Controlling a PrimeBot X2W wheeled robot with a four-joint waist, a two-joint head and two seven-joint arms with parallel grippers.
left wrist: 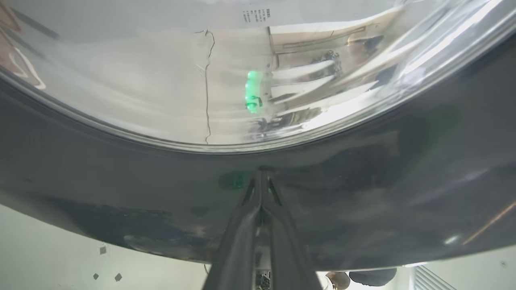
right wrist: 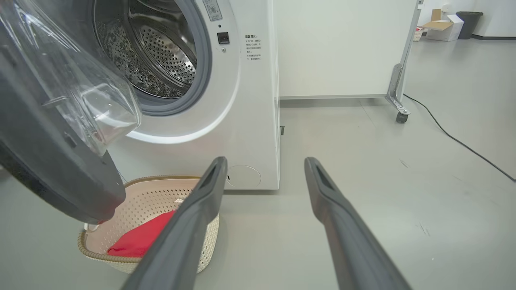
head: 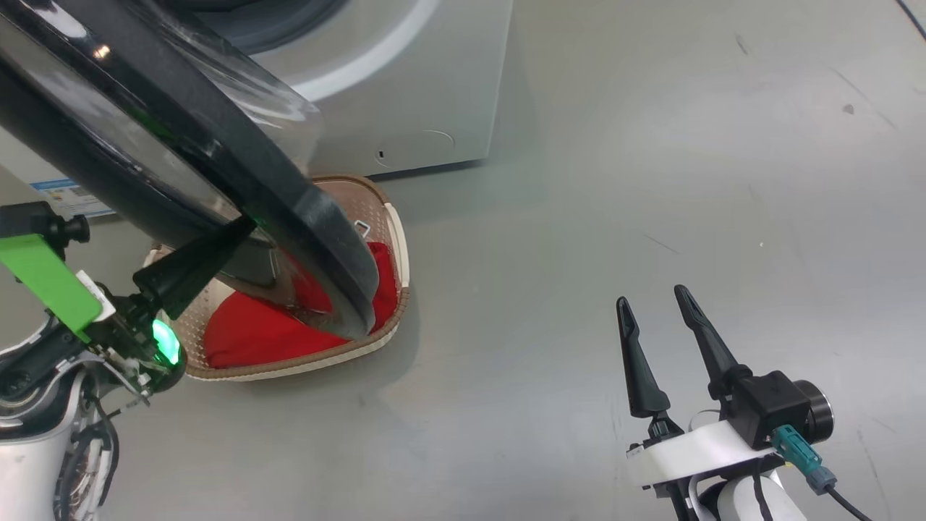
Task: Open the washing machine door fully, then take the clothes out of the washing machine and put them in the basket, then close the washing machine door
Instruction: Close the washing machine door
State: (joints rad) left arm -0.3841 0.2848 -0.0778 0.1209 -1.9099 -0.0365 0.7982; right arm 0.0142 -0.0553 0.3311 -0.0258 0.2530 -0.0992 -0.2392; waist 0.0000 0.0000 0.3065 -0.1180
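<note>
1. Washing machine door (head: 217,145): half open, its lower edge hanging over the basket (head: 396,239), which holds the red clothes (head: 246,333). The drum (right wrist: 161,52) looks empty so far as visible.
2. Left fingers (left wrist: 246,225): pressed together, tips against the door's glossy black rim. Likely risk: the tips skid off the slick curve as the door swings.
3. Further risks: the door's edge may catch the basket rim and drag it; a weak push may leave the latch unengaged.
4. Right fingers (head: 636,362): spread wide, holding nothing, above the floor (head: 579,217), well apart from the door.
</note>
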